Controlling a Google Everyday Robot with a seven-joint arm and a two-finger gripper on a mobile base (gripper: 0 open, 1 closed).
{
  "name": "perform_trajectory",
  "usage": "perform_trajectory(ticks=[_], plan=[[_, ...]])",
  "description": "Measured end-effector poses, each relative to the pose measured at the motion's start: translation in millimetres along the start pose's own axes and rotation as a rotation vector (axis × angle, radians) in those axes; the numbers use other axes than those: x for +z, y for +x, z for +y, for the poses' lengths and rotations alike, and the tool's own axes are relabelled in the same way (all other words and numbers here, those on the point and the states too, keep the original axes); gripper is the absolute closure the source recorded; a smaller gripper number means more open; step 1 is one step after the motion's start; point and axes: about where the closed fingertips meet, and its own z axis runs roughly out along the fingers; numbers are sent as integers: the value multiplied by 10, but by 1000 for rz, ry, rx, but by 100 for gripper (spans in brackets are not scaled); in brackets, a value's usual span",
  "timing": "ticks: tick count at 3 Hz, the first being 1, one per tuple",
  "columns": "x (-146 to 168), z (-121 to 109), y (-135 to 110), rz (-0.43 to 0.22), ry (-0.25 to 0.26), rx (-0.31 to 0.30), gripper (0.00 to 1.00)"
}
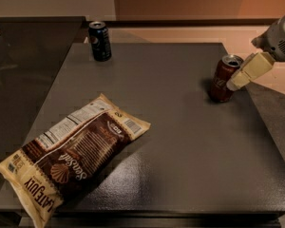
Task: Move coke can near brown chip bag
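The gripper (236,81) reaches toward the right side of the coke can (221,80), which stands near the right edge of the desk (180,151), well apart from the brown chip bag (76,160). Whether its hold is released or clenched cannot be told. An off-centre squeeze could topple the can.

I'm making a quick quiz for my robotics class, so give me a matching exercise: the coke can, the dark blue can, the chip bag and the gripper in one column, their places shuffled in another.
1. coke can
2. dark blue can
3. chip bag
4. gripper

A. lying flat, near left of the table
B. far left of the table
C. right edge of view, beside the coke can's right side
D. far right of the table

Pairs: 1-D, 2-B, 3-A, 4-C
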Motion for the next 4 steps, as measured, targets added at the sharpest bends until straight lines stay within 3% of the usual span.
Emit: perform_trajectory(ticks=[2,4], plan=[[229,-10,-18,-40,-68,49,0],[118,140,-91,-89,-114,52,42]])
